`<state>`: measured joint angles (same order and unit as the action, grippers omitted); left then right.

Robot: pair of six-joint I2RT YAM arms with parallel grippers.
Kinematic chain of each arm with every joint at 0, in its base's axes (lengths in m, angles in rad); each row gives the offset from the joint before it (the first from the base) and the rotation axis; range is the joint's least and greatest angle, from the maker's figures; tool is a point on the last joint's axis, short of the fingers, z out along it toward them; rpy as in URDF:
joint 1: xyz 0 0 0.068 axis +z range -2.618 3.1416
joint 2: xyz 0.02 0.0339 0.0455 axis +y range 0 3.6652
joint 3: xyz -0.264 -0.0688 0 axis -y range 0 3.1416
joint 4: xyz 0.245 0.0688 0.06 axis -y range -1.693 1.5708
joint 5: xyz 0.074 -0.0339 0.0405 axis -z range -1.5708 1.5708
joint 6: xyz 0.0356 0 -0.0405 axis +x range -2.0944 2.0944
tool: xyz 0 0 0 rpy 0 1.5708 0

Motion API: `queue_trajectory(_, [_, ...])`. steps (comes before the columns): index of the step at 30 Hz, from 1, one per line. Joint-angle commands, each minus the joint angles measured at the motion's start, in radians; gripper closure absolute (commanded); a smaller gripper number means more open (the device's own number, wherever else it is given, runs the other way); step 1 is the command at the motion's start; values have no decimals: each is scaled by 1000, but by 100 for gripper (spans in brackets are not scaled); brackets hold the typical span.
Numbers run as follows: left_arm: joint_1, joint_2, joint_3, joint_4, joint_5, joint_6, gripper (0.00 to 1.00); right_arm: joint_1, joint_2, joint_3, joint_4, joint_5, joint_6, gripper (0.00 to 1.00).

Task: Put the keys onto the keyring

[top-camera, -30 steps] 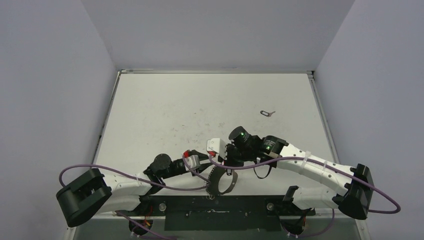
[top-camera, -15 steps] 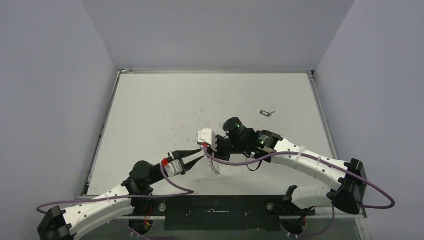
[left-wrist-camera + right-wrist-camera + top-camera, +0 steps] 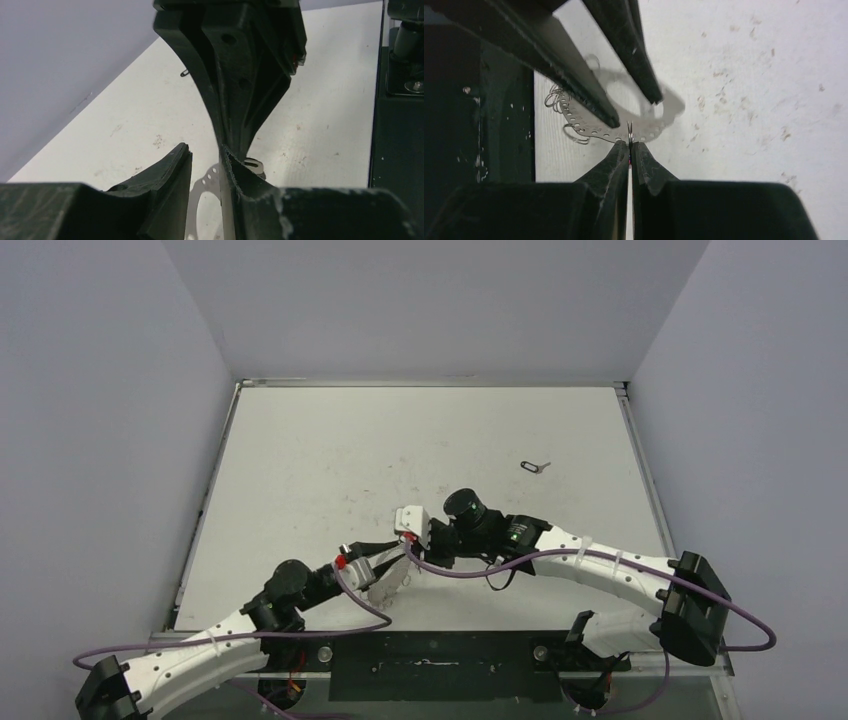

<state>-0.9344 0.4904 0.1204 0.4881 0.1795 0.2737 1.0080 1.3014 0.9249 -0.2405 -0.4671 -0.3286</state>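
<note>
Item: keyring [image 3: 644,134]. Silvery perforated oval band, low over the table [image 3: 330,460] near its front edge, between the two arms. Tiny rings [image 3: 555,97] hang from its holes.

Item: right gripper [image 3: 630,145]. Jaws pressed together, pinching the keyring's near edge.

Item: left gripper [image 3: 205,155]. Jaws partly apart, above the keyring's band, one finger [image 3: 235,172] right against it. No firm clamp visible.

Item: key [image 3: 535,466]. Small silver key on a black loop, flat on the table, well apart from both grippers, toward the far right.
</note>
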Motion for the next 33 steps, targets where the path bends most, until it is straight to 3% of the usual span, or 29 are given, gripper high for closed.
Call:
queue_trajectory(1, [-4,58,24,16,13,12,75,-7,-57,-89,20,19,7,100])
queue_trajectory(8, [-4,168,37,48,96,14,73,-12,-157,-154,-108,38,-4,100])
queue_trajectory(18, [-18,355,-5,314,206,-44,69,-12,-121,-122,-116,8,-2,100])
queue_trajectory(33, [-55,467,-2,345,232,-7,69,-12,-74,-98,-123,10,28,100])
